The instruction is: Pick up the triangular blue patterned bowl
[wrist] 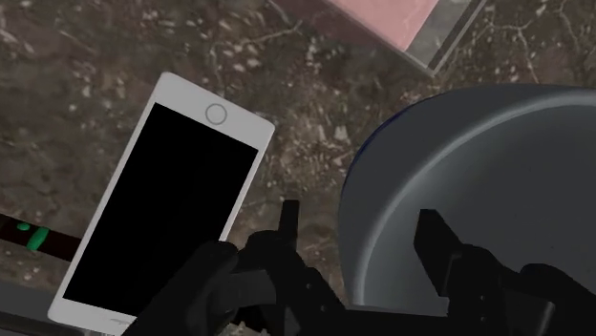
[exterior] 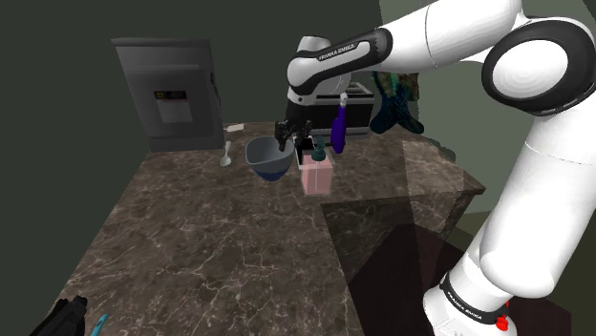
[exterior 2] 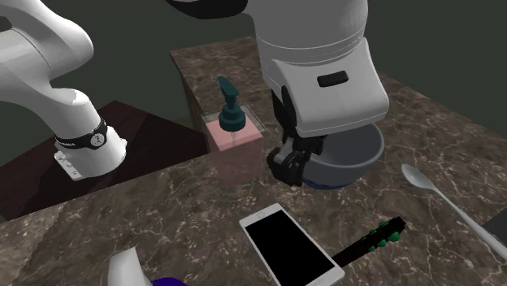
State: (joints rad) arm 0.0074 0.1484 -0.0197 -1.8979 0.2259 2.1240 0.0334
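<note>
The bowl (exterior: 268, 160) is grey-blue inside with a dark blue outer wall, and it stands on the dark marble counter (exterior: 210, 248). My black gripper (wrist: 361, 234) is open and low over the bowl's (wrist: 497, 162) rim. One finger (wrist: 435, 239) hangs inside the bowl, the other finger (wrist: 287, 224) outside it, and neither touches the wall. In the second exterior view the gripper (exterior 2: 292, 172) sits at the edge of the bowl (exterior 2: 357, 150) nearest the phone.
A white phone (exterior 2: 288, 248) with a black screen lies flat just beside the gripper. A pink soap dispenser (exterior 2: 231, 138) with a teal pump stands close to the bowl. A spoon (exterior 2: 443, 195), a black brush (exterior 2: 370, 240) and a purple bottle (exterior: 339, 129) lie around.
</note>
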